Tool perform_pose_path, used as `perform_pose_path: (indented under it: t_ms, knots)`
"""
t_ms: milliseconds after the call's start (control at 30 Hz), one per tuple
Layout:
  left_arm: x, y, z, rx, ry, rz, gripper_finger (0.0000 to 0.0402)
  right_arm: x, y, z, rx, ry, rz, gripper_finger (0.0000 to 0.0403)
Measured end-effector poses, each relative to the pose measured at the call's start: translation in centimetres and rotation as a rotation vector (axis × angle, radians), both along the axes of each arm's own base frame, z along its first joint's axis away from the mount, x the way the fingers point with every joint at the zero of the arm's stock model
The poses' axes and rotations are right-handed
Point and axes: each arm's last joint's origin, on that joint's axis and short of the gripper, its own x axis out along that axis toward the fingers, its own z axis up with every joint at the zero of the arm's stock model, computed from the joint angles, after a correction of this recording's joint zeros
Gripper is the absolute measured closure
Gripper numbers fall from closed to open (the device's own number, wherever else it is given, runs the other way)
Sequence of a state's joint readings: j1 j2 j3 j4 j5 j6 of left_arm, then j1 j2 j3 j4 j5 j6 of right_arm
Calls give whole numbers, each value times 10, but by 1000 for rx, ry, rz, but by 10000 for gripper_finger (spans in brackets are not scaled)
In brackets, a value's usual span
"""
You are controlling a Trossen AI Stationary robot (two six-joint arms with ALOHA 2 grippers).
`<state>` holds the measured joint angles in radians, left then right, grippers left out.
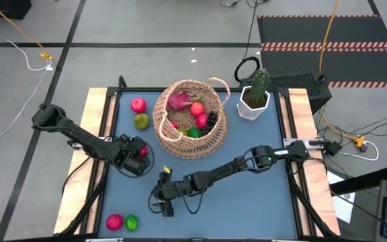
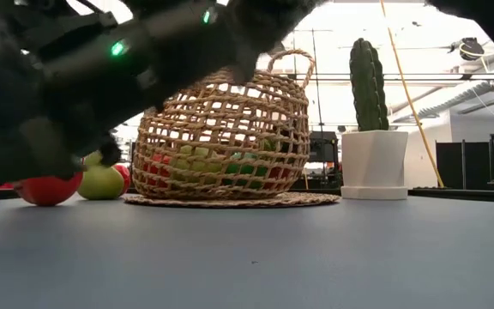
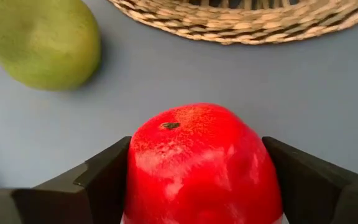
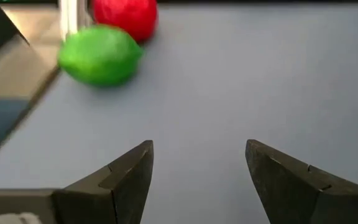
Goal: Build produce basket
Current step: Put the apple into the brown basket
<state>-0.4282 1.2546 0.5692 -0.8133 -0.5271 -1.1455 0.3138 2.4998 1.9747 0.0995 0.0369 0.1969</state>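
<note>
The tan wicker basket (image 1: 190, 119) stands mid-table on its flat base and holds a pink dragon fruit, red apples, a lime and dark grapes. My left gripper (image 1: 138, 156) is just left of the basket's near side, shut on a red apple (image 3: 204, 162). A pink apple (image 1: 138, 105) and a yellow-green pear (image 1: 142, 121) lie on the table left of the basket. My right gripper (image 1: 161, 205) is open, low over the blue mat near the front edge. A green lime (image 4: 101, 55) and a red fruit (image 4: 124, 15) lie ahead of it. My left gripper pinches the red apple between its two fingers (image 3: 104, 174), one on each side of the apple's widest part (image 3: 143, 163). The stem end (image 3: 170, 126) points away from the wrist. Whether the apple rests on the mat or hangs clear, I cannot tell.
A green cactus in a white hexagonal pot (image 1: 254, 102) stands at the far right of the mat. Wooden rails (image 1: 98, 128) border the table on the left and right. The lime (image 1: 132, 222) and red fruit (image 1: 115, 222) sit in the near-left corner.
</note>
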Motion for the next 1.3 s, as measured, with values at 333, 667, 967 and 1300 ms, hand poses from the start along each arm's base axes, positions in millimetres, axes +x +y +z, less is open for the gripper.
perform_pose_path:
  t_ms: [333, 667, 967, 1300]
  knots:
    - [11, -34, 31, -73, -126, -143, 82, -70, 11, 92, -310, 66, -184, 154]
    - [44, -89, 76, -133, -563, -627, 65, -187, 8, 101, -218, -300, -181, 154]
    - [64, -84, 98, -91, -795, -645, 76, -239, 15, 80, -452, -619, 14, 154]
    - [83, -57, 102, -152, -830, -670, 68, -226, 32, 108, -831, -645, 86, 98]
